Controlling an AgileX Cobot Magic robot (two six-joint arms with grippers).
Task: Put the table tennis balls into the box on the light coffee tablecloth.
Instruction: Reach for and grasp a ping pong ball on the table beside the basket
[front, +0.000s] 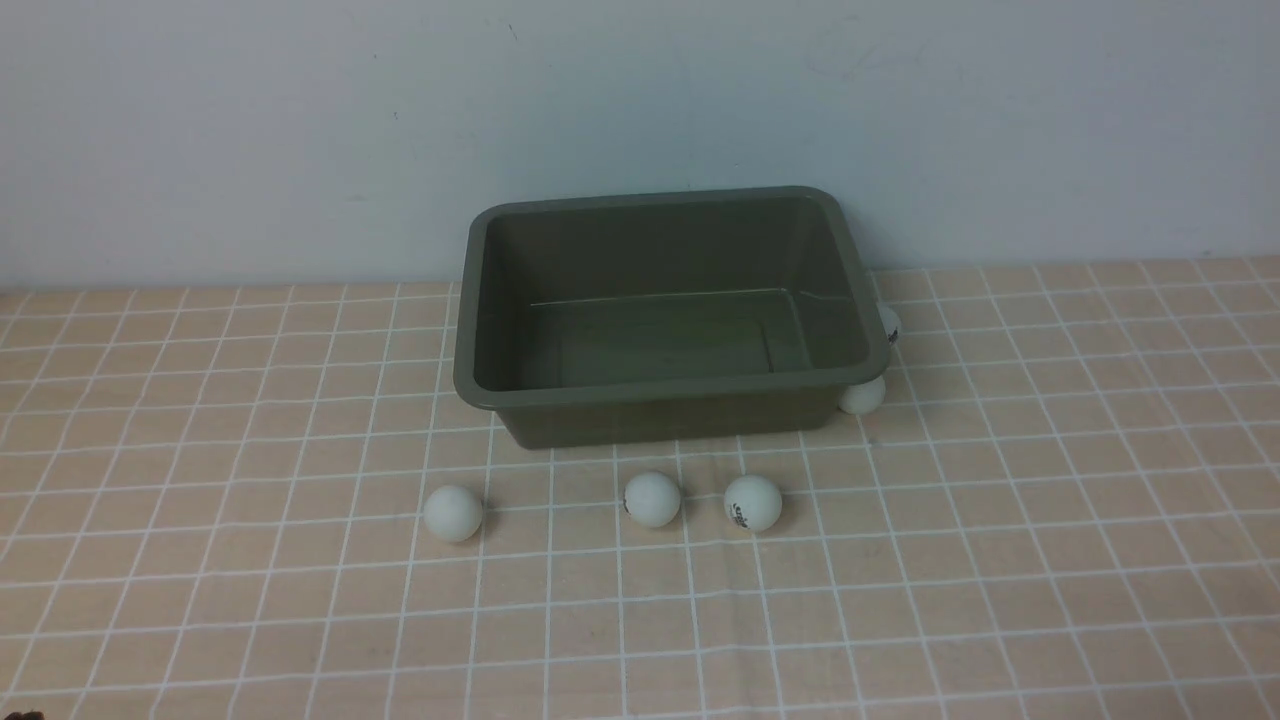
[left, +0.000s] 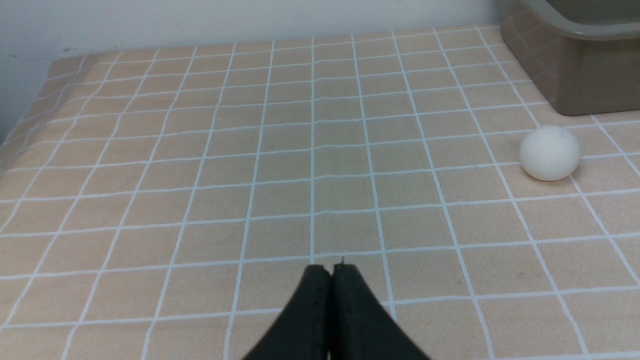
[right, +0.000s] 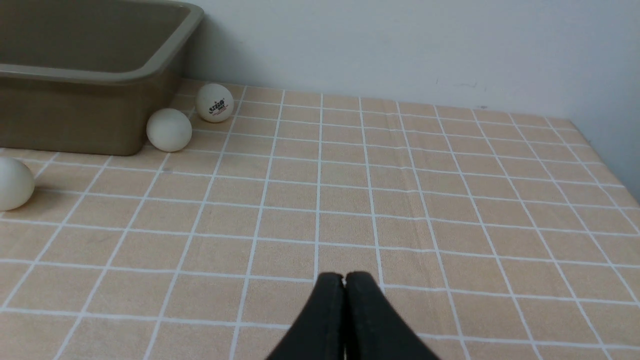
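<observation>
Box (front: 660, 415) stood empty near the back of the tablecloth (front: 250, 620); all five balls (front: 652, 499) lay on the cloth outside it. Three sat in a row just in front of it; two rested beside its right wall (the farther ball (front: 888, 325) partly hidden by the rim). Left gripper (left: 330, 270) and right gripper (right: 344, 277) had fingers pressed together, holding nothing, low over bare cloth and apart from any ball; likely parked so nothing got nudged. Work not begun; fingers must part first.
</observation>
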